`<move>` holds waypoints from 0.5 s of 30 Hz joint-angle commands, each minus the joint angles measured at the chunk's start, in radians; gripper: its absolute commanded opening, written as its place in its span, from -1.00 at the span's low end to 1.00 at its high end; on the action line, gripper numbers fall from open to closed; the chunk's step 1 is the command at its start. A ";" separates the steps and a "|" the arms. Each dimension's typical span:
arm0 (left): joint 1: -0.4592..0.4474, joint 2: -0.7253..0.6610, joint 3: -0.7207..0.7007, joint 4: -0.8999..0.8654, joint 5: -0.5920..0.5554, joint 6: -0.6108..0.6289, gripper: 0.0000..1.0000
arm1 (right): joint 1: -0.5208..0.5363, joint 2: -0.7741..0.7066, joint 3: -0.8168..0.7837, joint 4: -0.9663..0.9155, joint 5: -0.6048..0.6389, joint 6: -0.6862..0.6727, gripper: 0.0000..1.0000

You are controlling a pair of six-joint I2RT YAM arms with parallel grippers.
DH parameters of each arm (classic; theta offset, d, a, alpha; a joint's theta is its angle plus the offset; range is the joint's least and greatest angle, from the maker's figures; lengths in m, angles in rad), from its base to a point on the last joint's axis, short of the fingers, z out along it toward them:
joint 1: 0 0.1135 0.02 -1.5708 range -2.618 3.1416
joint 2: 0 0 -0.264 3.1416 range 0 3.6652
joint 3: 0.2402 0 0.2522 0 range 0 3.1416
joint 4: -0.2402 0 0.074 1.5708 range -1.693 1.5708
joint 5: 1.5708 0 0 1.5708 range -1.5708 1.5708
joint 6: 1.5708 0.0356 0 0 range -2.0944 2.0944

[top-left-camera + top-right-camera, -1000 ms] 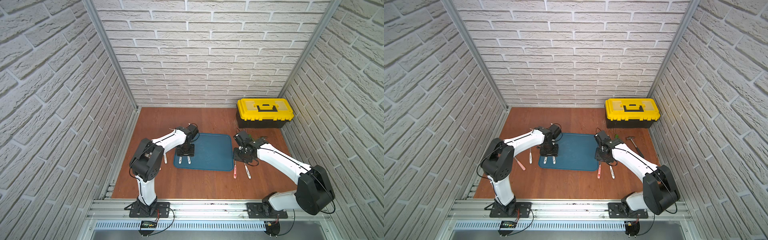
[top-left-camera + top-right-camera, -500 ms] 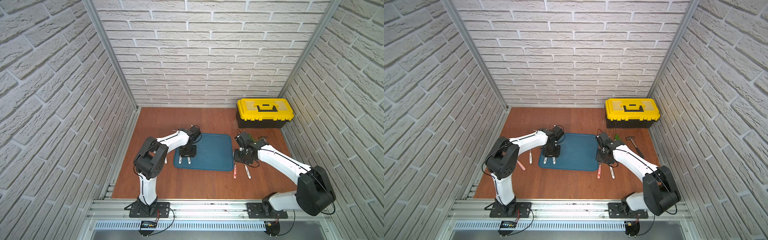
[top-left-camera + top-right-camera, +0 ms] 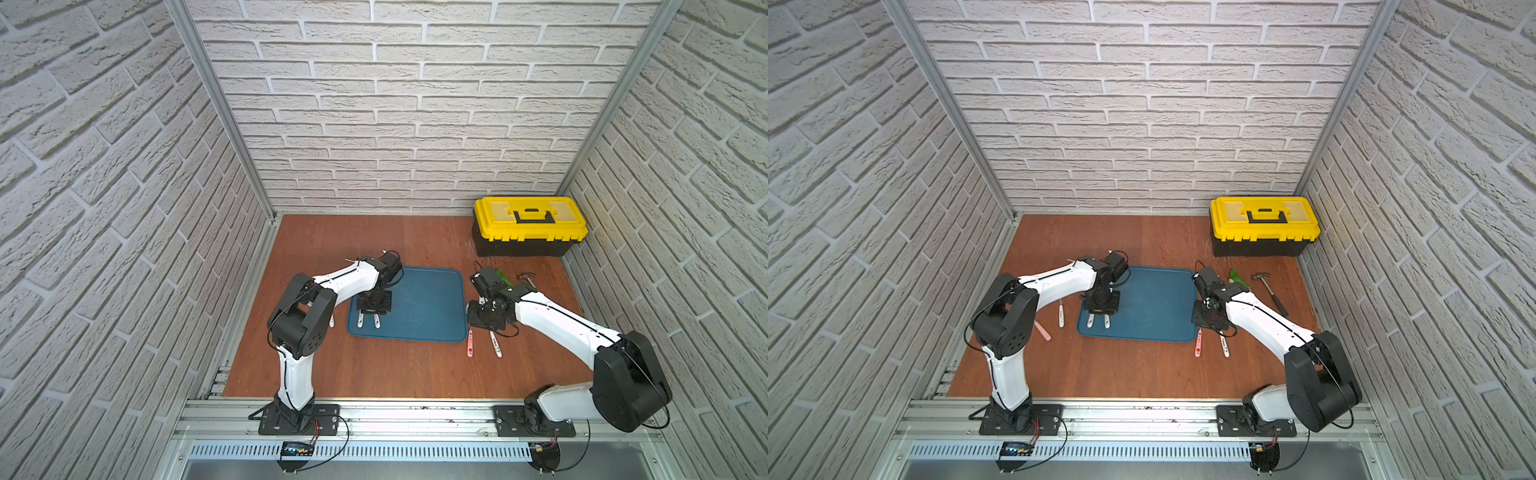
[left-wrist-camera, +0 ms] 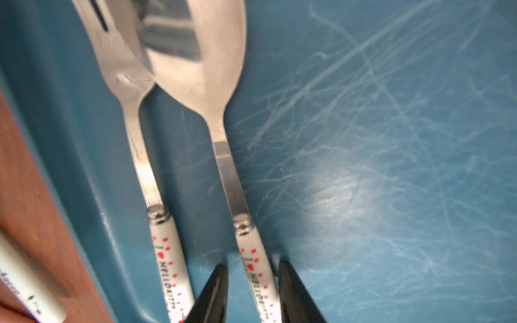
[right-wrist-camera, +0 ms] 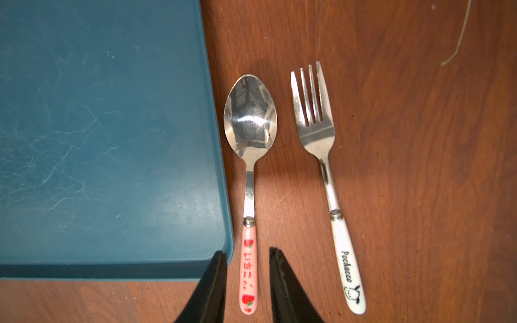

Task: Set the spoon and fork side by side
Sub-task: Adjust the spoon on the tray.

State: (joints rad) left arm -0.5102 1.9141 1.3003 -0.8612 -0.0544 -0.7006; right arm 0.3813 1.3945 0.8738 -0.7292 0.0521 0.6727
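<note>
- The blue tray [image 3: 428, 307] lies mid-table. Its scratched floor is open across the middle and the far side.
- The white-handled fork [image 4: 140, 156] and white-handled spoon [image 4: 207, 70] lie in the tray's near left corner. The fork runs hard along the raised rim. Their heads touch or overlap, and the handles lie apart, roughly parallel.
- The left gripper [image 4: 251, 265] straddles that spoon's handle with narrow jaws. A sliver of tray shows beside one finger, so no firm clamp is visible.
- The pink-handled spoon [image 5: 249, 120] lies on the table [image 5: 419, 167], just beside the tray's right edge and parallel to it. The Pochacco fork [image 5: 316, 125] lies near on its outer side, head pointing the same way, with open wood beyond.
- The right gripper [image 5: 246, 250] hangs over the pink handle with narrow jaws and a gap on each side. One finger is right at the tray's corner.
- Left of the tray, a loose white-handled piece [image 3: 1061, 311] and a pink-handled piece [image 3: 1042, 331] lie on the wood beside the left arm.
- A yellow toolbox [image 3: 530, 226] fills the far right corner. A hammer [image 3: 1271, 293] and a green item [image 3: 1237, 277] lie between it and the right arm.
- Brick walls close in three sides.
</note>
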 commanded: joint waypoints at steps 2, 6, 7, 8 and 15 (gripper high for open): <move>-0.004 0.019 0.008 -0.030 -0.018 0.021 -0.45 | -0.008 -0.031 -0.009 0.020 -0.001 -0.003 -0.37; -0.004 0.019 0.009 -0.032 -0.026 0.026 -0.45 | -0.009 -0.035 -0.007 0.017 -0.002 -0.004 -0.37; -0.004 0.019 0.008 -0.030 -0.026 0.028 -0.45 | -0.009 -0.037 -0.006 0.017 -0.001 -0.004 -0.37; -0.004 0.019 0.007 -0.031 -0.025 0.032 -0.46 | -0.009 -0.037 -0.007 0.014 0.001 -0.005 -0.37; -0.008 0.027 0.004 -0.022 -0.023 0.068 -0.53 | -0.013 -0.035 -0.016 0.023 -0.005 -0.004 -0.37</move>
State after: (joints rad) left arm -0.5106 1.9160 1.3006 -0.8627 -0.0574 -0.6613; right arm 0.3756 1.3796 0.8730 -0.7216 0.0479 0.6727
